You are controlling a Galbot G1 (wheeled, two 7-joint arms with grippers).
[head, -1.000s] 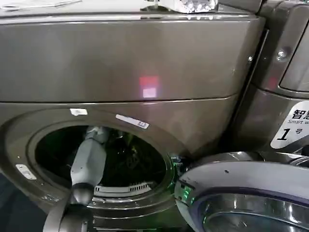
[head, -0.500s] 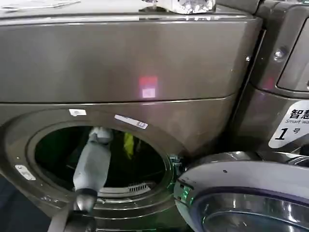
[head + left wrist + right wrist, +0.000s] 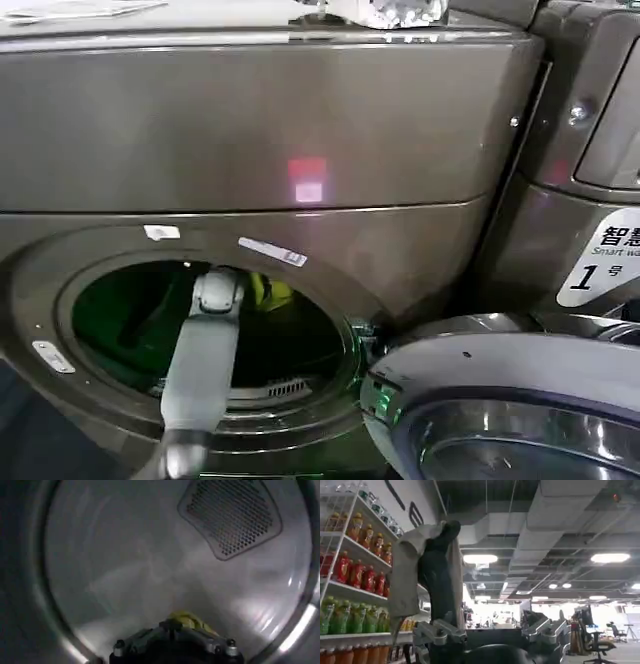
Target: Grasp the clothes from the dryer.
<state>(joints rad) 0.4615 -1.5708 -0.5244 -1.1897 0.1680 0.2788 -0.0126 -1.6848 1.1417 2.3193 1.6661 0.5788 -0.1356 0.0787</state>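
Note:
The dryer (image 3: 300,120) is a dark grey-bronze machine with its round mouth (image 3: 110,320) open. My left arm (image 3: 200,360) reaches into the drum. The clothes (image 3: 270,292), a small yellow-green bundle, show just beside the wrist inside the mouth. In the left wrist view the left gripper (image 3: 174,626) is shut on the clothes (image 3: 192,621), which bulge just past its tip, with the drum's back wall (image 3: 150,555) behind. My right gripper (image 3: 492,630) points up toward a ceiling, open, with nothing between its fingers (image 3: 440,632).
The dryer's round door (image 3: 500,400) hangs open at the lower right, close to the mouth. A second machine with a white "1" sticker (image 3: 605,262) stands to the right. A perforated vent (image 3: 230,515) sits in the drum's back wall. A grey cloth-draped part (image 3: 432,575) rises beside the right gripper.
The left forearm has swung right and its wrist is still inside the mouth. The yellow-green clothes now sit higher beside the wrist.

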